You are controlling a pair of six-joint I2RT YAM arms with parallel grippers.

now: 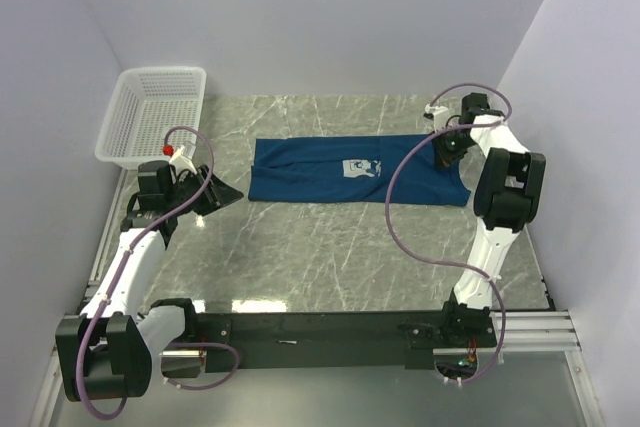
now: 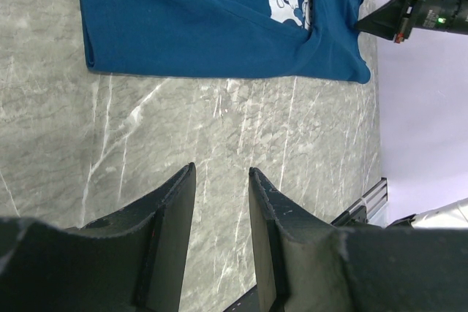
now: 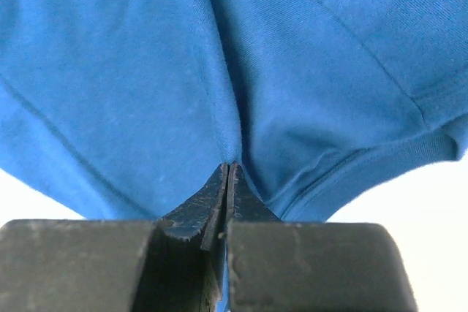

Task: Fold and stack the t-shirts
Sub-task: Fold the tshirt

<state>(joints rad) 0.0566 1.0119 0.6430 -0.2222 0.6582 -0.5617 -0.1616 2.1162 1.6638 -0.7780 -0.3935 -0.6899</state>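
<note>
The dark blue t-shirt (image 1: 340, 172) lies folded into a long band across the far middle of the table, its pale print (image 1: 362, 168) facing up right of centre. It also shows in the left wrist view (image 2: 212, 23) and fills the right wrist view (image 3: 146, 71). My right gripper (image 1: 445, 147) is at the shirt's right end, shut on a pinch of the blue cloth (image 3: 230, 169). My left gripper (image 1: 222, 195) is open and empty, well up over the bare table just left of the shirt's left end; in its own view (image 2: 219, 173) the fingers stand apart.
A white plastic mesh basket (image 1: 155, 112) stands at the far left corner of the marble table (image 1: 330, 257). Purple cables loop over both arms. White walls close in on the left, back and right. A black rail (image 1: 330, 332) runs along the near edge.
</note>
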